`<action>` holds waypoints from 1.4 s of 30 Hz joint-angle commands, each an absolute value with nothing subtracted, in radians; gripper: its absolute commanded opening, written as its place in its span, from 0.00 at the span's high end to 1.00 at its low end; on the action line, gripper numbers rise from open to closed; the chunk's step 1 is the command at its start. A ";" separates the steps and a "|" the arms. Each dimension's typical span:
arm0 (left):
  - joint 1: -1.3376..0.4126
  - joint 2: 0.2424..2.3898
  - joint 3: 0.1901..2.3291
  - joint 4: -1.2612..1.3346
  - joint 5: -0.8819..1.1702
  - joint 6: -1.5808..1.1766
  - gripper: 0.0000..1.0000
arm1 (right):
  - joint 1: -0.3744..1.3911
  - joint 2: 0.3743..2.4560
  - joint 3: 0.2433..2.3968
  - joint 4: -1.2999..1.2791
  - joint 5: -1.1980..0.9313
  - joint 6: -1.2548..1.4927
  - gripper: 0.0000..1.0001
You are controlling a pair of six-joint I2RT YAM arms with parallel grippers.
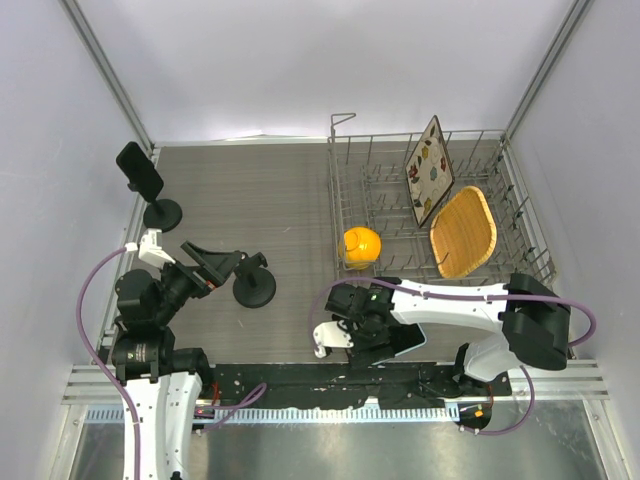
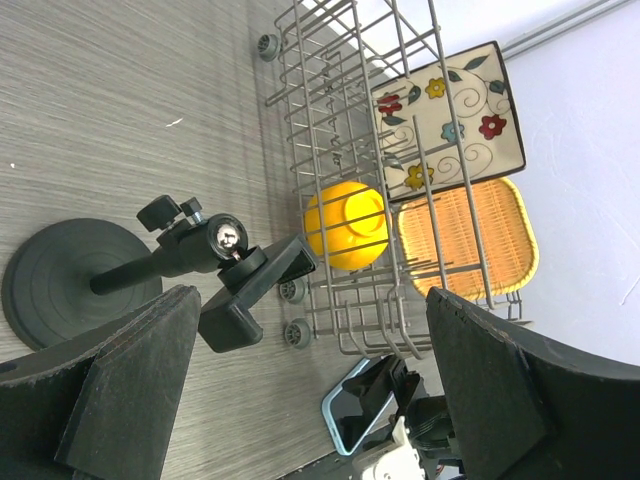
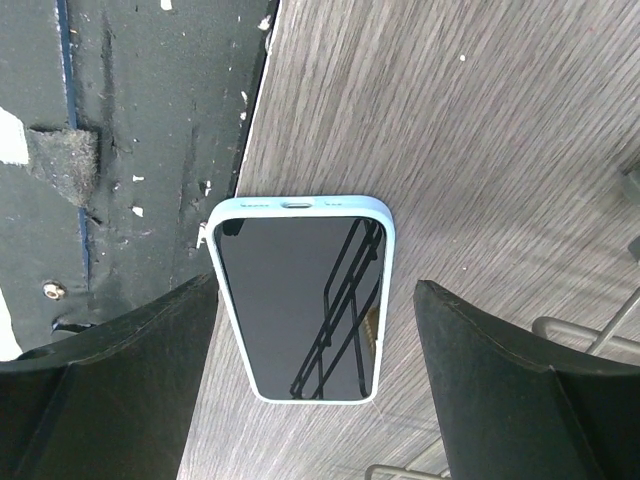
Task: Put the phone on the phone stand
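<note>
The phone (image 3: 300, 300), dark-screened in a pale blue case, lies flat and screen up on the grey table by the black front strip. My right gripper (image 3: 318, 300) hovers over it, open, with one finger on each long side and neither touching it. The left wrist view also catches the phone (image 2: 352, 415) under that gripper. In the top view the right gripper (image 1: 345, 318) covers it. The black phone stand (image 2: 180, 255) has a round base (image 1: 255, 290) and a tilted clamp. My left gripper (image 1: 212, 262) is wide open just left of it, holding nothing.
A wire dish rack (image 1: 390, 190) fills the right side, holding a yellow cup (image 1: 361, 245), a flowered square plate (image 1: 430, 170) and a woven tray (image 1: 463, 232). A second black stand (image 1: 150, 185) stands at the back left. White walls enclose the table.
</note>
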State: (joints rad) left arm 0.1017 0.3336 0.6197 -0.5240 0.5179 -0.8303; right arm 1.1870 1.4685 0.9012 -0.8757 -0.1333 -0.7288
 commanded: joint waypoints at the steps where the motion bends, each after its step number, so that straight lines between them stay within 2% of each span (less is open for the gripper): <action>1: 0.098 0.336 0.644 -0.479 0.546 -0.827 0.00 | 1.184 1.466 0.902 -0.847 -0.138 -0.742 0.15; 20: 0.098 0.339 0.646 -0.494 0.546 -0.816 0.00 | 1.238 1.493 0.844 -0.819 -0.114 -0.689 0.16; 30: 0.098 0.342 0.650 -0.500 0.543 -0.818 0.00 | 1.256 1.505 0.804 -0.758 0.035 -0.666 0.16; 42: 0.097 0.342 0.655 -0.505 0.545 -0.816 0.00 | 1.262 1.561 0.802 -0.719 0.040 -0.653 0.18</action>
